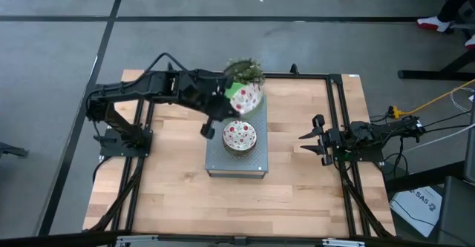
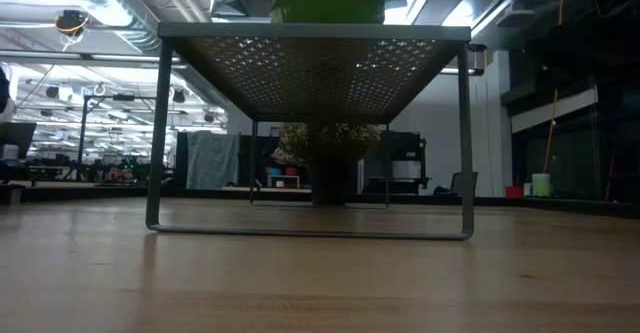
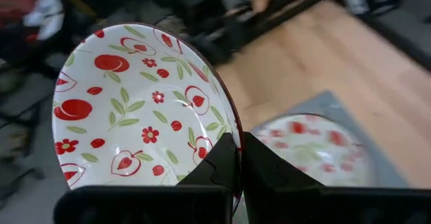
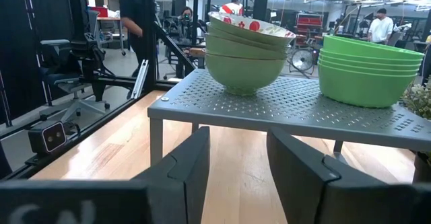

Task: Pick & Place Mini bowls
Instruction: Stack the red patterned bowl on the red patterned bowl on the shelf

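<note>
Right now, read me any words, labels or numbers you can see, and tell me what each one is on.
"SAS": partly readable on the white sheet lying on the floor beside the table's right corner; the rest is too small to read.
Nothing readable on the patterned bowl or metal rack.

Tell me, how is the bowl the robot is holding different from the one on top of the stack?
The held bowl is tipped on its edge, pinched at the rim by the left pincer, above the metal rack. The stack's top bowl sits level, touched by no pincer. Both are white with red fruit and green leaves.
</note>
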